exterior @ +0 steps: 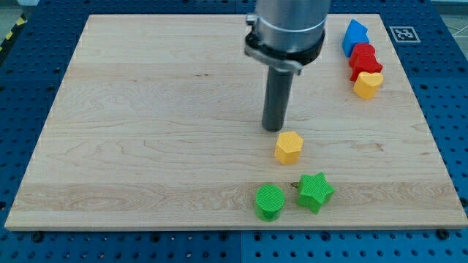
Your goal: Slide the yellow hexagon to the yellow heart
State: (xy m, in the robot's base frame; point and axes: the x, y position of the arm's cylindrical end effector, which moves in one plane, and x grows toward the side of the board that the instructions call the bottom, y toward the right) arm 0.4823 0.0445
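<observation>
The yellow hexagon (289, 147) lies on the wooden board right of centre, toward the view's bottom. The yellow heart (368, 84) lies near the board's top right corner, at the lower end of a short column of blocks. My tip (274, 129) is on the board just up and left of the yellow hexagon, a small gap from it. The rod rises to the arm's grey body at the view's top.
Two red blocks (363, 60) and a blue block (355, 36) sit directly above the yellow heart, touching in a line. A green cylinder (270, 201) and a green star (315, 191) lie below the hexagon near the board's bottom edge (234, 228).
</observation>
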